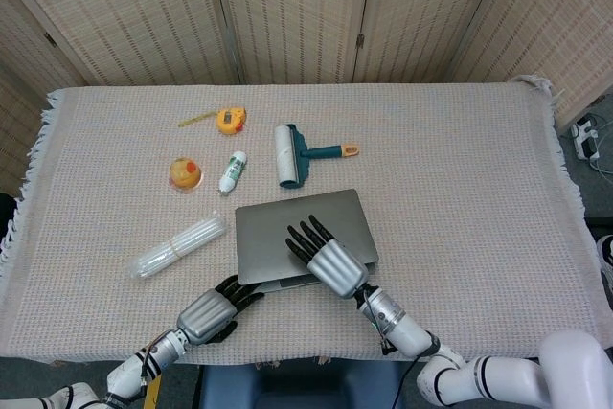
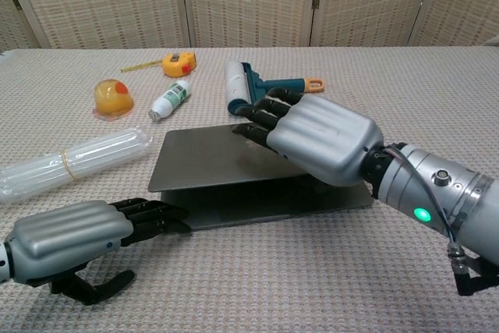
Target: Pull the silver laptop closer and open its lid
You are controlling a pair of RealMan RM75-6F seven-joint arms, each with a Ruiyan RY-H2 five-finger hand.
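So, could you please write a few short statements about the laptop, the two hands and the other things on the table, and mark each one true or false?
1. The laptop has its lid raised a little off its base. True.
2. The right hand rests on the lint roller. False: it rests on the laptop lid, and the roller lies beyond the laptop.
3. The left hand has its fingertips at the laptop's near left corner. True.
4. The tape measure sits on the laptop. False: it lies on the tablecloth near the far edge.
5. The clear plastic tube bundle lies to the left of the laptop. True.
6. The small white bottle stands upright. False: it lies on its side.
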